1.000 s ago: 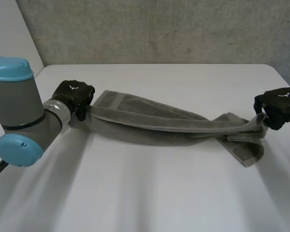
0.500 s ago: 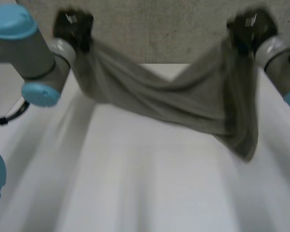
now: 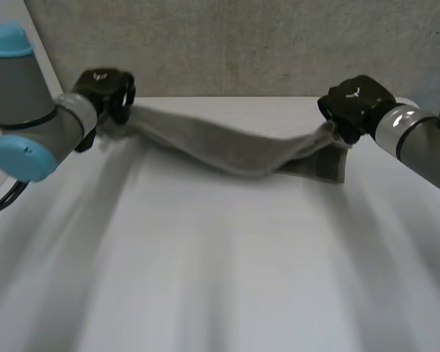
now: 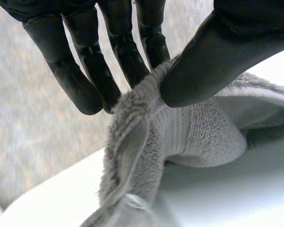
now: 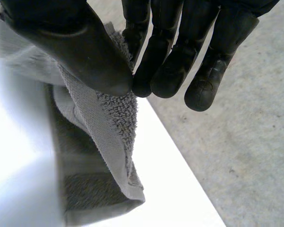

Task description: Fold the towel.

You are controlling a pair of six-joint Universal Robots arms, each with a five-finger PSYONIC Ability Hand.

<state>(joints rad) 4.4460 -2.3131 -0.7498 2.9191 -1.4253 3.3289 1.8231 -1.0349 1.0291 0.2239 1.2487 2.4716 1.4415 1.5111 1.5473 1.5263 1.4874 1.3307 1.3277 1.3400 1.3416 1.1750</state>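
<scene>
Crosswise over the white counter (image 3: 220, 279), the grey towel (image 3: 227, 150) spans the upper frame, its long axis running left to right, its middle sagging. The left hand (image 3: 106, 88), upper left, pinches one end between thumb and fingers; the right hand (image 3: 356, 103), upper right, pinches the other likewise. A fold would probably bring these ends together.

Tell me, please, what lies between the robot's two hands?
In the head view, the grey towel stretches from the left hand to the right hand, each pinching one end, sagging in the middle.
</scene>
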